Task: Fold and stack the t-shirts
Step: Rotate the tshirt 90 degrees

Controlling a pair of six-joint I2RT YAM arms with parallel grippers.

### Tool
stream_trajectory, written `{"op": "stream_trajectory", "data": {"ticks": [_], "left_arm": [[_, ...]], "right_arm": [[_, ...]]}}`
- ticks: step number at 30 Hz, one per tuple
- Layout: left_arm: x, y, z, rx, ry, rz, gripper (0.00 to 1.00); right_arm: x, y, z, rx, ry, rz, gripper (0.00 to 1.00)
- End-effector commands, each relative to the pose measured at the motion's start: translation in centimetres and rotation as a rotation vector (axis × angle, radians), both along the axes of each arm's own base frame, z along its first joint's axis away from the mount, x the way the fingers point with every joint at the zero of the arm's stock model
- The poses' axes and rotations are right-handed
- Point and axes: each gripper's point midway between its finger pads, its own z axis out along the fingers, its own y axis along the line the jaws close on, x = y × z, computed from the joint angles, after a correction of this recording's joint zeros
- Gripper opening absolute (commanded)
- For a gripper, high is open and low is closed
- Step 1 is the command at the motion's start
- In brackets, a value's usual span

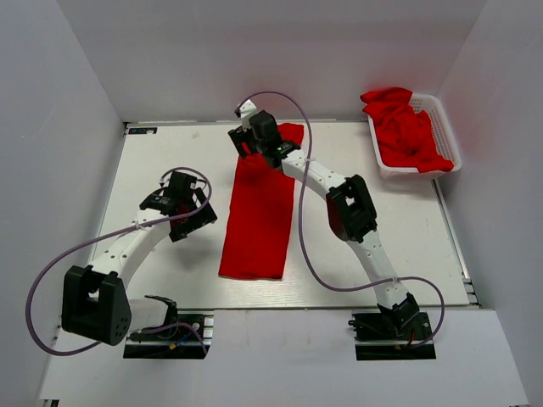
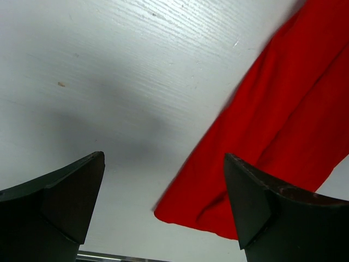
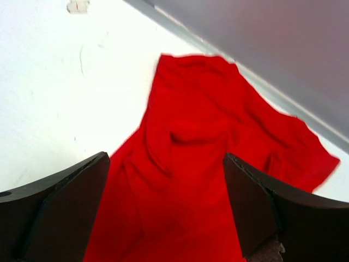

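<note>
Spread wide, the right gripper (image 3: pixel 166 164) grips nothing above the rumpled far end of a long folded t-shirt (image 3: pixel 202 180). The left gripper (image 2: pixel 163 164), equally agape, hangs over bare table (image 2: pixel 109 65) beside the shirt's left edge. Only the overhead view shows more red t-shirts (image 1: pixel 405 131) heaped in the basket (image 1: pixel 447 127) at far right.

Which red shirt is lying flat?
The long shirt in the middle, spread out in a strip. The other red shirts are scrunched up in the white basket at the far right.
</note>
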Motion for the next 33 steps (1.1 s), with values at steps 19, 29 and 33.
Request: {"op": "stream_trajectory", "data": {"ticks": [19,29,33], "left_arm": [[-1.4,-1.7,-1.7,-0.061,0.048,-0.154,1.00],[-1.5,-1.7,-2.1,-0.052,0.072,-0.161,1.00],[-1.2,-1.6,-2.1,-0.042,0.081,-0.156,1.00]], "right_arm": [[5.6,2.3,-3.7,0.036,-0.221,0.040,0.90],[6.8,-1.4,-2.5,0.132,-0.190,-0.091,0.90],[7.6,-2.8,-2.4,0.121,-0.190,-0.152,0.90]]}}
